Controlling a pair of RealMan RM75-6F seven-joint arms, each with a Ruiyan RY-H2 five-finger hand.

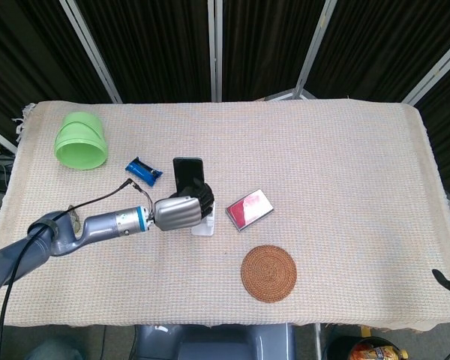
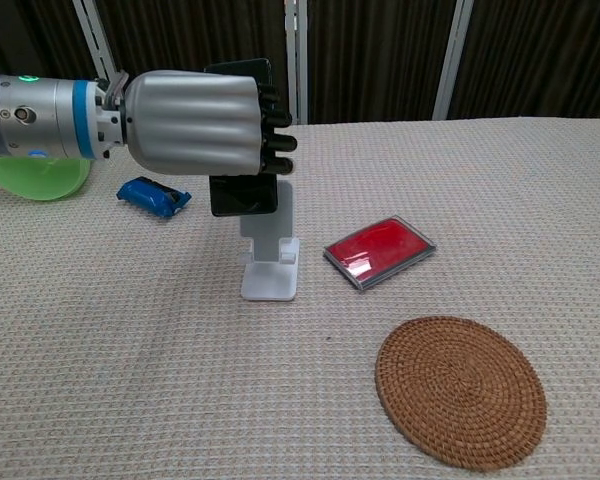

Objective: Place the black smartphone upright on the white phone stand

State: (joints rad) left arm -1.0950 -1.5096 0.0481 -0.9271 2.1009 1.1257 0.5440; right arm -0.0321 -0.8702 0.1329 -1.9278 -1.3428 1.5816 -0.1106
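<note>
My left hand (image 2: 195, 122): my fingers are wrapped around the black rectangular smartphone (image 1: 187, 174), holding it upright; its silver back faces the chest camera.
Black smartphone: in my grip, its top edge standing out above my knuckles and its lower end (image 2: 244, 195) showing below them, raised off the cloth.
White plastic phone stand (image 2: 270, 268): directly under and behind my hand; the phone's lower end overlaps the stand's back plate in the chest view, but I cannot tell whether the two touch.
My right hand: only a dark tip (image 1: 446, 283) shows at the right edge of the head view, well apart from my left hand; I cannot tell how its fingers lie.
Red flat case with a clear lid (image 2: 379, 251): just beyond the stand, on the side away from my arm.
Round woven brown coaster (image 2: 461, 390): further out past the red case, nearer my body.
Blue wrapped snack bar (image 2: 154, 195): near my forearm, on its far side.
Green plastic bowl (image 1: 81, 140): tipped on its side, well apart, beyond the snack bar.
Beige woven tablecloth (image 1: 345, 172): underneath everything.
</note>
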